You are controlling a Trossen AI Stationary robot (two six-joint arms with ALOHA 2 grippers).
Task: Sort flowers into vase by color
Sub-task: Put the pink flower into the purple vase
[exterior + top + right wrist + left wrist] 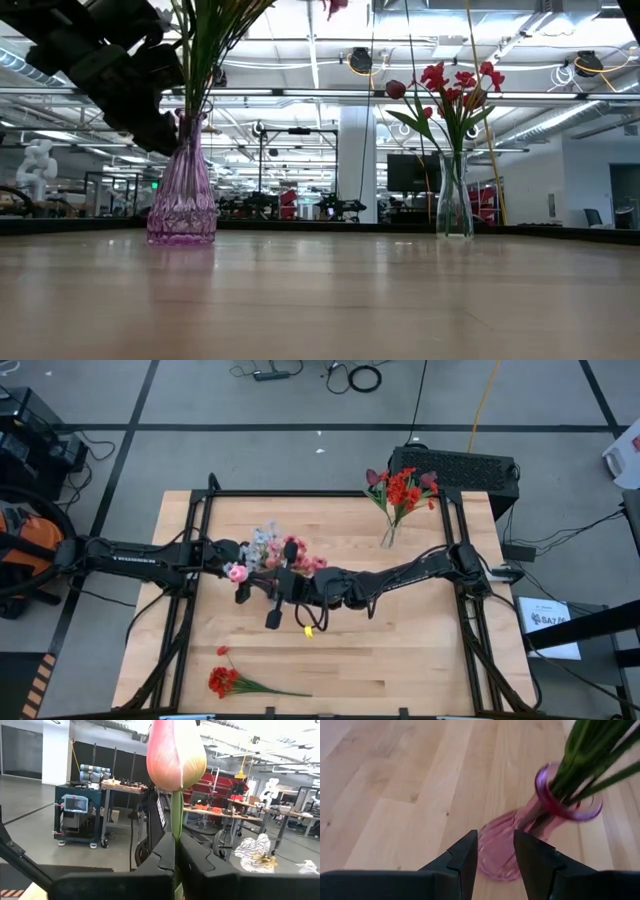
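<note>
A pink glass vase stands left of the table's middle, holding pink and pale blue-white flowers; their green stalks sit in its neck. A clear vase near the far edge holds red flowers. A red spray lies flat near the near edge. My left gripper hovers part open beside the pink vase's neck, fingers slanting down. My right gripper, reaching in from the right beside the pink vase, is shut on a pink tulip bud's stalk. My right gripper pinches the pink tulip's thin green stalk between its two fingers, a little below the bud. It comes roughly level from the table's right. The bud stands past the fingertips, and the flower is lifted clear of the table.
Both arms crowd the table's middle around the pink vase. A small yellow thing lies just near of the right arm. Bare wood spreads over the near right part. A black case sits beyond the far edge.
</note>
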